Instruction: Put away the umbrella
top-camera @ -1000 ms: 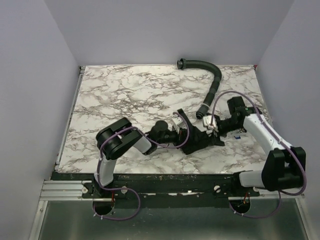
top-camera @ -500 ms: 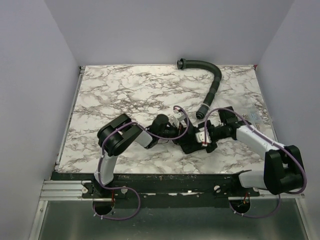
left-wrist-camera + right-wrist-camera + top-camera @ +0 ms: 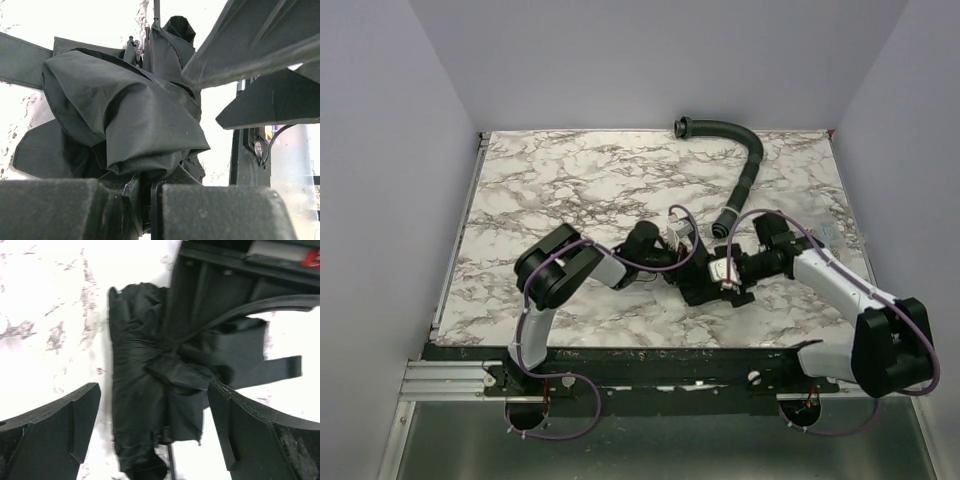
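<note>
Right pincer has slid left, jaws spread either side of the crumpled black fabric compact umbrella lying front-centre on the white marble worktop; left pincer pinches its fabric.

The left arm and right arm have white links, black joints and purple cables looping behind the jaws. The fingers are broad, matte black wedges.

Matt, creased black cloth umbrella
</note>
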